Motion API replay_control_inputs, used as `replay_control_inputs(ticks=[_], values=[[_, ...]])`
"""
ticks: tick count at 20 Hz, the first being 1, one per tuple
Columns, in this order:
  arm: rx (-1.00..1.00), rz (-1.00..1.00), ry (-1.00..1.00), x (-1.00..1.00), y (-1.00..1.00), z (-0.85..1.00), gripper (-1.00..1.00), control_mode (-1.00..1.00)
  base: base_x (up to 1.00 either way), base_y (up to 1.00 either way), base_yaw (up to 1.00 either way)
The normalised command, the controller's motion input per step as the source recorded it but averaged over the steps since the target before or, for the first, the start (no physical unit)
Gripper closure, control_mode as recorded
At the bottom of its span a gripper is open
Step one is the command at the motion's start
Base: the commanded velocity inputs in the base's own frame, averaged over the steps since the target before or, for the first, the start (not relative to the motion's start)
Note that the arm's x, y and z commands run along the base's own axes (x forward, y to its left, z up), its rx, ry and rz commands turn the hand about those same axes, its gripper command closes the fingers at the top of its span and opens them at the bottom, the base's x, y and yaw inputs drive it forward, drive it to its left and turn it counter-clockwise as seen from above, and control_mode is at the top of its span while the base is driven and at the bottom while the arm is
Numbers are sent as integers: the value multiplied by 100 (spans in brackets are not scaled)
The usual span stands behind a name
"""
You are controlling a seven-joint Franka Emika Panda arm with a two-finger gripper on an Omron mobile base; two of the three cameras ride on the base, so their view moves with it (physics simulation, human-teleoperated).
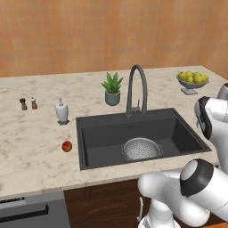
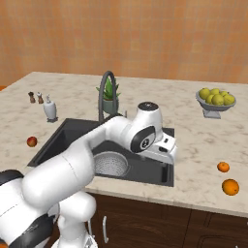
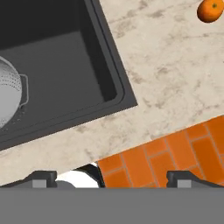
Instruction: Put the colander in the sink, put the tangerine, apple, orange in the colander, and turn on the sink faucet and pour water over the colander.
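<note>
The silver pierced colander sits in the dark sink, near its front middle, with no fruit in it. The red apple lies on the counter left of the sink. On the counter to the right, the small tangerine lies behind the larger orange. The gooseneck faucet stands behind the basin, with no water running. My gripper is open and holds nothing. It hangs above the sink's front right corner, with the colander to its left. One orange-coloured fruit lies further along the counter.
A grey footed bowl of lemons stands at the back right. A potted plant is beside the faucet, with a soap bottle and salt and pepper shakers further left. Orange floor tiles show past the counter's front edge.
</note>
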Motion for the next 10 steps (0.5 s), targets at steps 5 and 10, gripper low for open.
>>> replay_control_inputs(ticks=[5, 10], values=[[0, -22, 1, -17, -82, -3, -100, -100, 0, 0, 0], [0, -18, 4, -3, -85, -5, -100, -100, 0, 0, 0]])
